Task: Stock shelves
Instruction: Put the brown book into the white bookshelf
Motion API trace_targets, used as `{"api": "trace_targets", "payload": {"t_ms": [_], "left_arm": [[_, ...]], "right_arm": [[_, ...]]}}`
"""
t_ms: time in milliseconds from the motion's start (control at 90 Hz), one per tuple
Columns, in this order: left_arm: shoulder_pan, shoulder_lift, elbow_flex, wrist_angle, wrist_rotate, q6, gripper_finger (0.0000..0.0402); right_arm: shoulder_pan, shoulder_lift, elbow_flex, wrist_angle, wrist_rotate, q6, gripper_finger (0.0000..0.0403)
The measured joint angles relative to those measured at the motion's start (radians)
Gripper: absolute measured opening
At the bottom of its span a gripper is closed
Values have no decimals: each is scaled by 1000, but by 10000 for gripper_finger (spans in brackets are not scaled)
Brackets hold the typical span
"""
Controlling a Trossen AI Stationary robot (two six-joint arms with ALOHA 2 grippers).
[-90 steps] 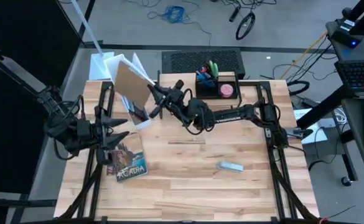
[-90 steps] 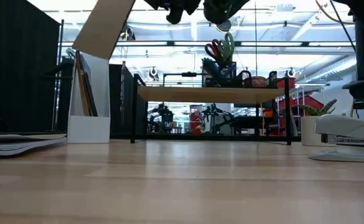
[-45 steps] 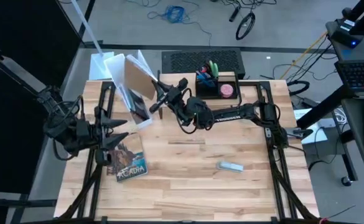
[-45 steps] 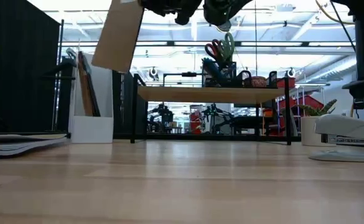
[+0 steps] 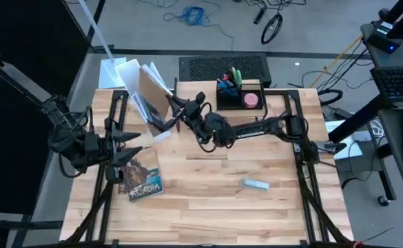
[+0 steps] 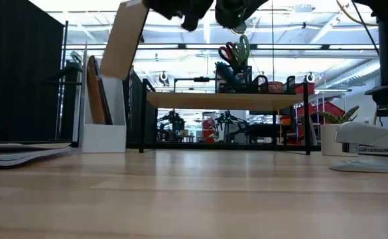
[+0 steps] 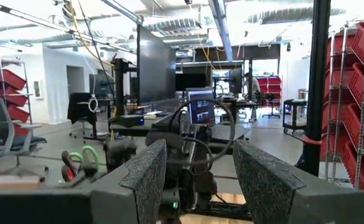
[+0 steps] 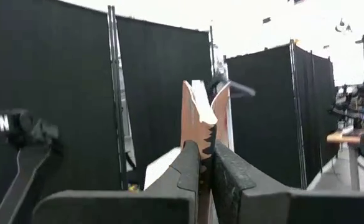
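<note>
Table [image 5: 208,207]: light wood, carrying everything below.
Shelves [image 6: 227,100]: the low riser stands at the table's far edge; a black organizer tray [image 5: 241,96] with scissors sits on its top.
File box [image 6: 102,109]: white, upright at the far left corner, just left of the riser.
Brown book [image 5: 153,93]: a thin tan-covered book held edge-on and tilted above the file box mouth.
Right gripper [image 5: 176,112]: clamped tight on the book's edge; the right wrist view shows both pads pinching it [image 8: 197,134].
Left gripper [image 5: 122,153]: fingers spread, holding nothing, waiting at the table's left side beside a magazine [image 5: 143,180].
Stapler [image 5: 255,184]: lies well apart, near the front right.
Doing it well: likely bring the book upright first, line its lower edge with 1 free slot, lower straight, and release only once the book is seated.
</note>
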Motion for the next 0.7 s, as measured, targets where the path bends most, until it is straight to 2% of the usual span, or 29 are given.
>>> {"api": "trace_targets", "payload": {"t_ms": [344,700], "left_arm": [[0,0,0,0,0,0,173],[0,2,0,-4,0,0,173]], "right_arm": [[0,76,0,17,14,63,4],[3,78,0,-120,8,104,4]]}}
